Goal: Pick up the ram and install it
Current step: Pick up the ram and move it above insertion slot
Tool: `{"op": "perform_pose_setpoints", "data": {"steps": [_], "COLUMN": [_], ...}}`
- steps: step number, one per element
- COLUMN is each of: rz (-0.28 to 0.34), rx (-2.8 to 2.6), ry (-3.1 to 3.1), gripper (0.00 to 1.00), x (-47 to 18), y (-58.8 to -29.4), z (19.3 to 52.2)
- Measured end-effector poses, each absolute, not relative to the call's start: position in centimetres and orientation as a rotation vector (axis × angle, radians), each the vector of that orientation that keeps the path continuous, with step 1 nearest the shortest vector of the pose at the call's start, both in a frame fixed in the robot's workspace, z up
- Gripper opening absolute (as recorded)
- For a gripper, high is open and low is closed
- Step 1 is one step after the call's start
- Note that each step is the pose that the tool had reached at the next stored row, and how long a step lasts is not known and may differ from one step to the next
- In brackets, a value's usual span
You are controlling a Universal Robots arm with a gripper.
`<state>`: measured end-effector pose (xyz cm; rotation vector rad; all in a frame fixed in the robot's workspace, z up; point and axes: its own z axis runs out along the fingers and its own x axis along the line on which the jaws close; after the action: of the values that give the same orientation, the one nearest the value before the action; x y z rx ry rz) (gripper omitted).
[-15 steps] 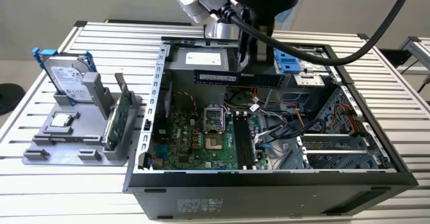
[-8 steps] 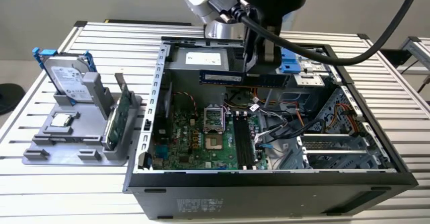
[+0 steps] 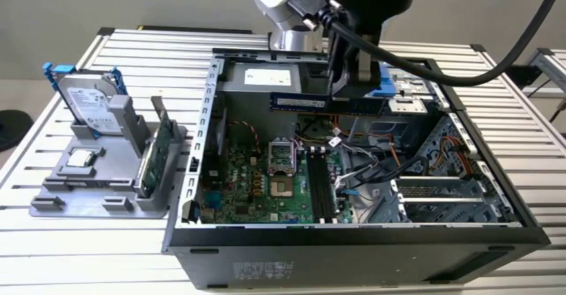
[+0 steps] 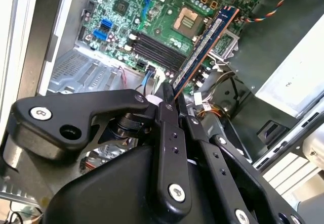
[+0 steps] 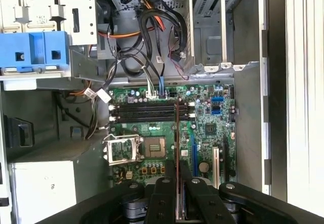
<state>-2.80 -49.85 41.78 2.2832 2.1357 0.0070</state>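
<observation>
The gripper (image 3: 343, 91) hangs over the open case (image 3: 212, 142) that sits on the table (image 3: 521, 149). Its jaws are clamped on the ram (image 3: 325, 103), a long thin stick, and hold it by one long edge. The ram is up in the air near the back of the case. It is above the board (image 3: 256, 185) and does not touch it. In both wrist views the ram (image 4: 206, 44) (image 5: 177, 133) sticks out from between the black fingers (image 4: 167, 118) (image 5: 164, 191), over the board (image 4: 167, 11) (image 5: 207, 128). The black slots (image 3: 320, 189) (image 5: 144, 112) lie below it, and the ram is turned across them. On the exterior view's left, a gray tray (image 3: 97, 192) sits beside the case. It holds a drive (image 3: 89, 103) with blue rails and a green card (image 3: 158, 152), both standing on edge.
</observation>
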Motion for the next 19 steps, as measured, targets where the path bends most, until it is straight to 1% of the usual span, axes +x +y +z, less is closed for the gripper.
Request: {"op": "perform_pose_setpoints", "data": {"steps": [19], "rz": [0.007], "rx": [2.283], "ry": [2.136], "gripper": [0.0], "x": [-1.1], "y": [-49.9], "z": [41.8]}}
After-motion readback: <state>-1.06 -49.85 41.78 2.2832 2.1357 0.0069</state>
